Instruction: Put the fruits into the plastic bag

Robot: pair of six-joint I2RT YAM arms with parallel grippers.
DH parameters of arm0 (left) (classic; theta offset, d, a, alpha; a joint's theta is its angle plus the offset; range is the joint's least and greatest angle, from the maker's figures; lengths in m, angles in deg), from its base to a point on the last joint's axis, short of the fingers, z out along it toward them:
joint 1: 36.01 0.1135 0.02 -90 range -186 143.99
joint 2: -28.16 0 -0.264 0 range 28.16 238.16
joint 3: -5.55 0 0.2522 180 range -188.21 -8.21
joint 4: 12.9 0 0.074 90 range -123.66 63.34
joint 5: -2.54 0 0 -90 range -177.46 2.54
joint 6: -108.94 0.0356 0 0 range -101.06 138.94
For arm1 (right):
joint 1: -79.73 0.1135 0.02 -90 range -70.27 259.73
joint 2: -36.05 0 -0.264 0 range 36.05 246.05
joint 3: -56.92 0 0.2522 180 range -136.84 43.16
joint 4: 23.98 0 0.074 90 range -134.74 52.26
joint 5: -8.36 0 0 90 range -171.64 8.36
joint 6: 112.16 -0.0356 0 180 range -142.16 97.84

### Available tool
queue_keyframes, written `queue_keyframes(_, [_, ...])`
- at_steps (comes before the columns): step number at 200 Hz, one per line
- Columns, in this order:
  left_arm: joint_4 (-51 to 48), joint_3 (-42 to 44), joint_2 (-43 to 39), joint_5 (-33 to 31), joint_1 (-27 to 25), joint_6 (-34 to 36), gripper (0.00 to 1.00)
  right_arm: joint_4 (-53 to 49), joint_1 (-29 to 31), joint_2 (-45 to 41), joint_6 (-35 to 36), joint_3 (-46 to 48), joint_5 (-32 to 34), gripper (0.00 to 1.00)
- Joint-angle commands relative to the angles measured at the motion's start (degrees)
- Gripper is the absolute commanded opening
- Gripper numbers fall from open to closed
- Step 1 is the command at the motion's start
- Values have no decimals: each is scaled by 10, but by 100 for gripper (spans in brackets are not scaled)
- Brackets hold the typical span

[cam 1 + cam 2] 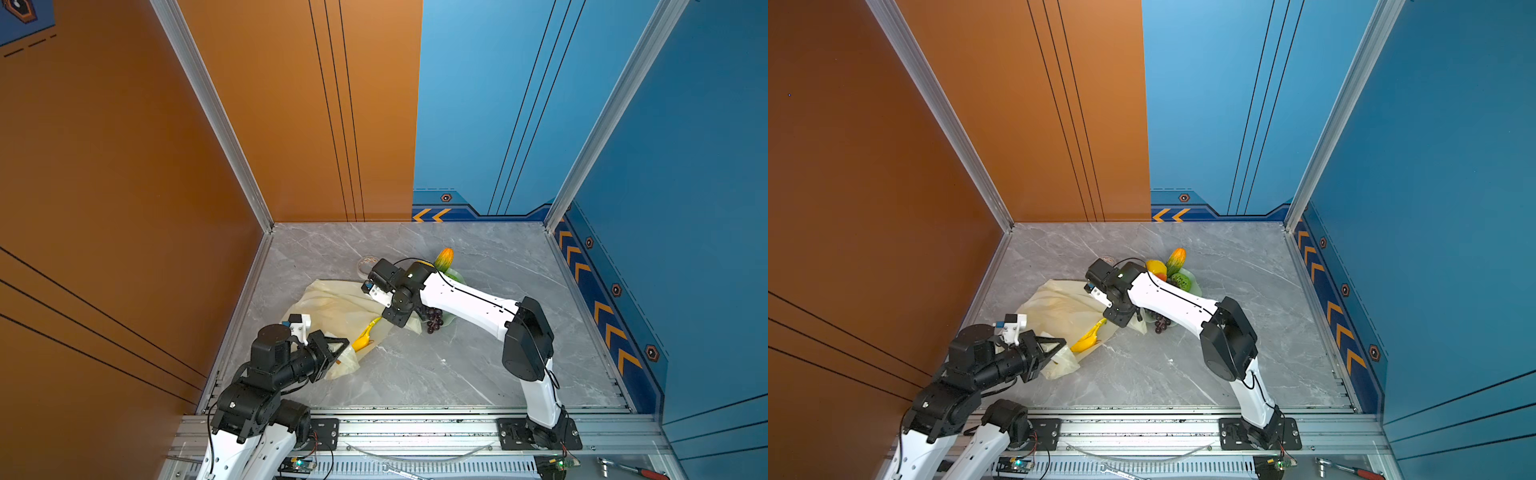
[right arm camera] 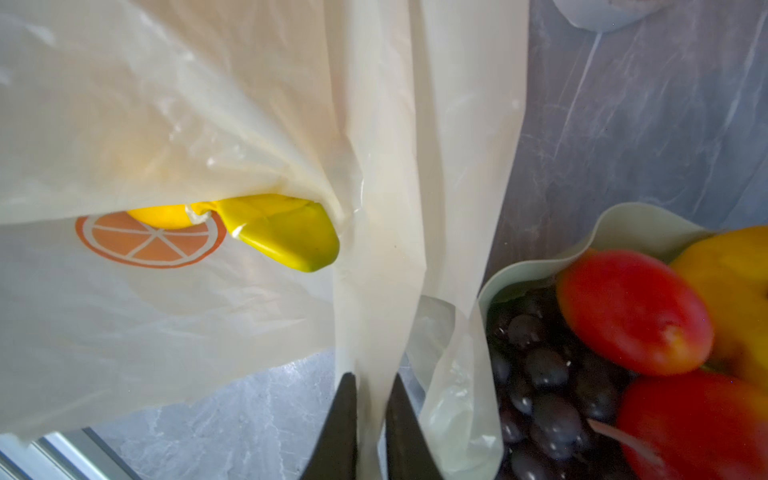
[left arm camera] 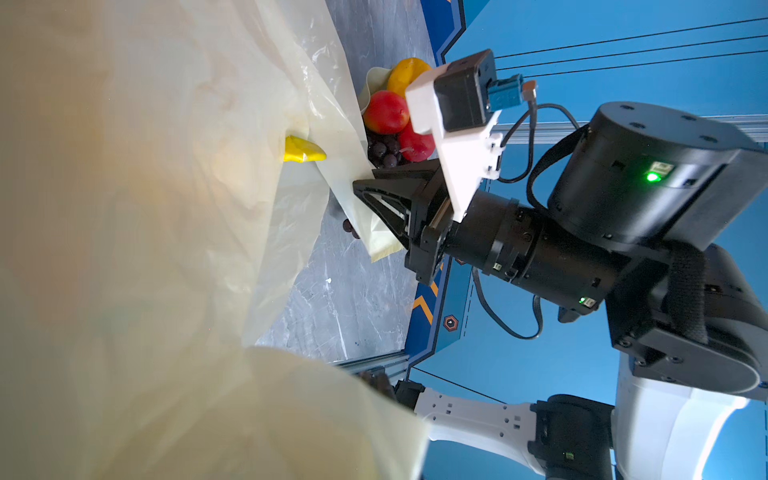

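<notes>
Right wrist view: the right jaws are closing on a bag [image 2: 166,104] fold between them; banana [image 2: 286,237] lies in the bag's mouth; left jaws grasp its other edge.

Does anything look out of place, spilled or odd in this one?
The banana bunch sits only partly in the plastic bag: its end pokes out from under a fold at the mouth. The grapes seem to trail over the rim of the dish toward the table. Nothing looks damaged.
</notes>
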Motion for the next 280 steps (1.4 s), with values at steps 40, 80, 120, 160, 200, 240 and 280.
queue_keyframes(40, [-26,-10,-19,-17,-2,4,0,-7,-31,-23,-43,8,-95,0])
queue_keyframes(80, [-75,-42,-6,-19,-3,53,0,88,-72,-88,-169,-42,-161,0])
queue_keyframes(120, [-94,-104,36,-34,-2,104,0,210,-109,-103,-310,-102,-213,0])
queue_keyframes(160, [-92,-241,100,-74,-1,171,0,256,-117,-76,-384,-194,-222,0])
queue_keyframes(200, [-110,-184,100,-55,-2,167,0,261,-147,-55,-395,-131,-241,0])
queue_keyframes(240, [-91,-86,36,-53,-2,121,0,262,-166,-63,-366,-33,-212,0])
queue_keyframes(280, [-85,-88,36,-49,-1,116,0,239,-176,-71,-361,-48,-207,20])
